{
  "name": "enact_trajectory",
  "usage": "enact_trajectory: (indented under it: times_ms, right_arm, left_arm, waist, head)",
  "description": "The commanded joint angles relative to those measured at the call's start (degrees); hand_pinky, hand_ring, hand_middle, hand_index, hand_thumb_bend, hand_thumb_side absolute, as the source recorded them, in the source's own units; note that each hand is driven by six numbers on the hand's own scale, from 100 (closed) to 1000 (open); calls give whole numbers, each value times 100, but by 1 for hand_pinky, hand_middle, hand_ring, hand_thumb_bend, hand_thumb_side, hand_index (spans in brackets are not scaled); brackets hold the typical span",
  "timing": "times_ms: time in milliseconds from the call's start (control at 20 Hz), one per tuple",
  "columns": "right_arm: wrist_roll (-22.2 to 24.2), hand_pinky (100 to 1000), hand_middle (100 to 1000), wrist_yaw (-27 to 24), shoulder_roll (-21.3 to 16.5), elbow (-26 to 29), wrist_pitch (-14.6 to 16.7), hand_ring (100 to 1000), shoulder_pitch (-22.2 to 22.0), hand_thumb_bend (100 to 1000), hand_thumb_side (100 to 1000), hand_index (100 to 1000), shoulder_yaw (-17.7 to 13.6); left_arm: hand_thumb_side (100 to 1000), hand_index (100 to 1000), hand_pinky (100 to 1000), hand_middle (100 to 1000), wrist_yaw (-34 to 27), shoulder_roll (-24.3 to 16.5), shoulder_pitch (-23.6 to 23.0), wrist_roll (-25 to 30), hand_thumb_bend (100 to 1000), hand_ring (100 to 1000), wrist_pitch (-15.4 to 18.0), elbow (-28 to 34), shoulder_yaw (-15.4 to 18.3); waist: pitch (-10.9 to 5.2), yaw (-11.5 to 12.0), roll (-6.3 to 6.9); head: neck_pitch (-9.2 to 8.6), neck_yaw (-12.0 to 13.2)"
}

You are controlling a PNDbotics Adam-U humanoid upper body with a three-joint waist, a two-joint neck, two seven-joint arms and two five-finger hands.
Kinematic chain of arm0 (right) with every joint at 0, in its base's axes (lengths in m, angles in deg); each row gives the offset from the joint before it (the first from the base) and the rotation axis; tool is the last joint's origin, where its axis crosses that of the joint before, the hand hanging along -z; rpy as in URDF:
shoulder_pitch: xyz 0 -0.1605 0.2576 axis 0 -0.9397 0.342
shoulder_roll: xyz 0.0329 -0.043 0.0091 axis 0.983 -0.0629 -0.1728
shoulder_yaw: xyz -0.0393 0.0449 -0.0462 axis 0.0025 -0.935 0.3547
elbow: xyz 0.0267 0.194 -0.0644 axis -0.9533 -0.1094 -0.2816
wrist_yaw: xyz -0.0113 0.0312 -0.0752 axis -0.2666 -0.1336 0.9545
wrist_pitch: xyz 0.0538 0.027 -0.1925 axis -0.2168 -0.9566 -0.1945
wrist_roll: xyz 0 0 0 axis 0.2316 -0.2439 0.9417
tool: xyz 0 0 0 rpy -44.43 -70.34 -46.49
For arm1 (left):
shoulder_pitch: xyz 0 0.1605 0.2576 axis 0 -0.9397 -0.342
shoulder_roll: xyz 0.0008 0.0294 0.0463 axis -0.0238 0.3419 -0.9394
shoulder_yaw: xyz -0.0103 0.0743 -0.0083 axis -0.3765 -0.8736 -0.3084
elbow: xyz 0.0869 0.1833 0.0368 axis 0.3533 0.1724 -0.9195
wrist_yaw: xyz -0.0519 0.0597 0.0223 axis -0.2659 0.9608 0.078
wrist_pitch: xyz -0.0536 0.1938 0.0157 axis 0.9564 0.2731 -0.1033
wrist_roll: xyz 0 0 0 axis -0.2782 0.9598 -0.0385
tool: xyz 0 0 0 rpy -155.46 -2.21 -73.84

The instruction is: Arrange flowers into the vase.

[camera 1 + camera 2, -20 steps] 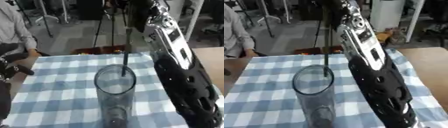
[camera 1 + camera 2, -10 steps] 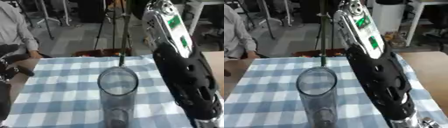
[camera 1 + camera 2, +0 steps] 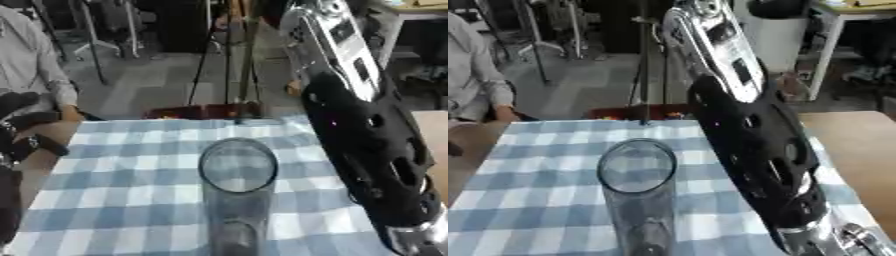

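A tall clear glass vase [image 3: 237, 186] stands upright in the middle of the blue-and-white checked cloth [image 3: 122, 190]. A thin dark flower stem [image 3: 645, 75] hangs straight down behind it, and its lower tip ends just past the vase's far rim, outside the glass. My right arm [image 3: 750, 135] climbs from the lower right to the top edge above the stem, where its hand merges with the dark background. My left hand [image 3: 26, 132] rests at the left edge with relaxed fingers and holds nothing.
Something low and reddish-brown [image 3: 206, 111] lies at the cloth's far edge. Bare wooden tabletop [image 3: 850, 145] shows to the right of the cloth. Tripod legs [image 3: 203, 60] and furniture stand on the floor beyond the table.
The stem's tip was inside the vase mouth a second ago. It has since risen and now hangs behind the far rim. The right arm has lifted with it, and the view has tilted slightly.
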Motion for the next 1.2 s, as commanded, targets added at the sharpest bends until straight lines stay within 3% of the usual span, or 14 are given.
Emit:
enact_trajectory:
  times_ms: [50, 450, 550, 1200]
  right_arm:
    - [-165, 217, 100, -76, -34, 40, -62, 326, 164, 100, 212, 100, -65]
    - [-441, 215, 100, -180, 4, 171, -303, 326, 47, 100, 205, 100, -46]
    - [-460, 215, 100, -208, 19, 249, -346, 327, -1, 100, 168, 100, -21]
    - [-614, 211, 100, -391, 168, 604, -536, 321, -263, 100, 150, 100, -5]
  left_arm:
    - [1000, 858, 482, 774, 40, -107, 24, -29, 100, 730, -61, 111, 12]
    - [1000, 857, 483, 774, 101, -107, -24, -109, 100, 730, -151, 111, 21]
    - [1000, 857, 483, 774, 112, -107, -30, -118, 100, 730, -166, 111, 20]
    - [1000, 856, 485, 772, 157, -93, -35, -169, 100, 729, -200, 111, 30]
  waist:
    - [-151, -14, -3]
    - [-306, -101, -29]
    - [-334, -125, -29]
    - [-451, -164, -61]
  head:
    - [17, 27]
    - [83, 114]
    - [94, 116]
    - [142, 144]
